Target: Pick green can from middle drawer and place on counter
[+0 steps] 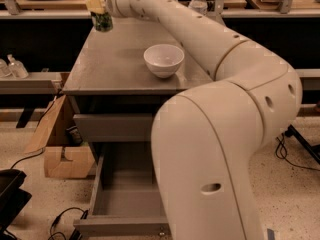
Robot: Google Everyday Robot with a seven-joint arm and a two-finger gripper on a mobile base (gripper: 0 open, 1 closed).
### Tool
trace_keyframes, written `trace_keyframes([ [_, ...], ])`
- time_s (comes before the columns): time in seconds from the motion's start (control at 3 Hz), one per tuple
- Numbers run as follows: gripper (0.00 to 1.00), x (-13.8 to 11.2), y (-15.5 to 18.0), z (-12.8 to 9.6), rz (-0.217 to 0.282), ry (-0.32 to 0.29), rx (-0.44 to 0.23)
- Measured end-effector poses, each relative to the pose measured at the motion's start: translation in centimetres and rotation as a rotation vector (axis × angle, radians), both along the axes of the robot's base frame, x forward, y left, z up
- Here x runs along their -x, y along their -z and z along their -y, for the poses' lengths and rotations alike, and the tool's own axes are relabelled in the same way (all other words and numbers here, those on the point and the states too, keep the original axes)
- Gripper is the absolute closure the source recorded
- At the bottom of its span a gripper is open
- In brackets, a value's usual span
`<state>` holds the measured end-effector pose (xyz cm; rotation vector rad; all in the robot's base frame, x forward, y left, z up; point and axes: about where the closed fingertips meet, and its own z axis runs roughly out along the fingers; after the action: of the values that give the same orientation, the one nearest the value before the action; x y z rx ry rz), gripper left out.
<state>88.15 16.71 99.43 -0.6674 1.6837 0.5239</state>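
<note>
My gripper (98, 8) is at the top left of the camera view, shut on the green can (103, 21). The can hangs just above the far left corner of the counter (115, 64), not resting on it. The middle drawer (122, 204) stands pulled open low in the view; its grey tray shows nothing inside. My large white arm (220, 134) crosses the view and hides the drawer's right half and the counter's right side.
A white bowl (163, 59) sits mid-counter. A clear bottle (198, 1) stands at the counter's far edge. The upper drawer panel (112, 127) is closed. A cardboard box (57, 144) and a black object (10, 194) are on the floor to the left.
</note>
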Motion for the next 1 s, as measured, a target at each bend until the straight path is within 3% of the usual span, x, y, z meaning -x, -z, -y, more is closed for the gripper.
trace_keyframes([
  [0.67, 1.0, -1.2, 7.3, 2.3, -0.03, 0.144, 0.08],
  [1.0, 0.74, -1.1, 8.2, 2.3, -0.037, 0.146, 0.085],
])
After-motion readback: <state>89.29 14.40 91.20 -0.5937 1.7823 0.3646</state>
